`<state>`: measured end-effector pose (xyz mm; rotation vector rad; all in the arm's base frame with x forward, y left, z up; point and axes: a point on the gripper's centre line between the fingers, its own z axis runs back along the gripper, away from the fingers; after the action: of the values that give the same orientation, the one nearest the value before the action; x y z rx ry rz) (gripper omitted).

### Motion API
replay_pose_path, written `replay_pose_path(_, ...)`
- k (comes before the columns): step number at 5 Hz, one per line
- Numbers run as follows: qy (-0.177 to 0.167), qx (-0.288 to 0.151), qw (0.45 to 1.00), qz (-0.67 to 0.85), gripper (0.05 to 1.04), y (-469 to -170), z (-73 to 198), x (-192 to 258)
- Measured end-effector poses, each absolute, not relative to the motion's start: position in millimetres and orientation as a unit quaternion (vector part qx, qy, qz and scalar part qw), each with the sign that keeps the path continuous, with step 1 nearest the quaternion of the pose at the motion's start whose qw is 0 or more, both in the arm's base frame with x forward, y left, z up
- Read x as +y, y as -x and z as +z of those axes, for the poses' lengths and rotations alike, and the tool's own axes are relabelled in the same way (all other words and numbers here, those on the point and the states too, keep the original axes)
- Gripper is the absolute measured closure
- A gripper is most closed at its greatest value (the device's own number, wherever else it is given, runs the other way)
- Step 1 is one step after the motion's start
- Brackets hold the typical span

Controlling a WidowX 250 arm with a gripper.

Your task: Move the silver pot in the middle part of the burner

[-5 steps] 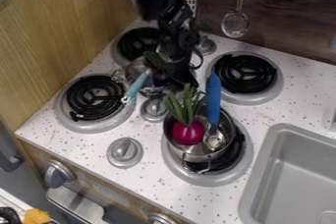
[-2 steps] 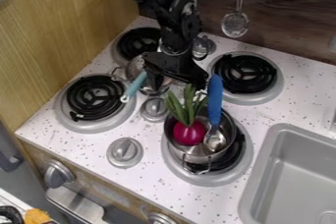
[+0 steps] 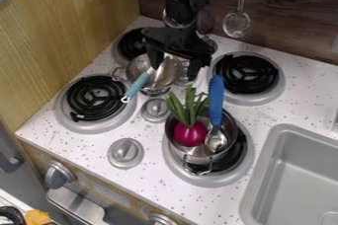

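Above the back of the stove hangs my gripper (image 3: 175, 67), open, its two fingers apart over the back rim area of a silver pot (image 3: 140, 66). That pot stands among the left burners and the knobs, with a teal-handled utensil (image 3: 137, 87) leaning out to the front left. Another silver pot (image 3: 196, 158) sits on the front right burner (image 3: 230, 178). It holds a red-purple onion (image 3: 190, 133) with green leaves and a blue-handled spoon (image 3: 216, 101).
Black coils mark the front left burner (image 3: 96, 98), back right burner (image 3: 247, 73) and back left burner (image 3: 131, 43). Grey knobs (image 3: 125, 153) stand on the speckled top. At the right is a grey sink (image 3: 280, 169); a strainer (image 3: 236, 23) hangs at the back wall.
My gripper has moved up in the view, its fingers now visibly apart and more of the pot with the teal-handled utensil uncovered. The onion pot has stayed put.
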<state>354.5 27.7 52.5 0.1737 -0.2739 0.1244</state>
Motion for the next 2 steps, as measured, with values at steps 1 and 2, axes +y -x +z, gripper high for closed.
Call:
replay_pose_path(1, -0.076, -0.145, 0.982, 0.098, 0.083, -358, 55, 37)
replay_pose_path(2, -0.065, -0.171, 0.975, 0.123, 0.083, -370, 66, 47)
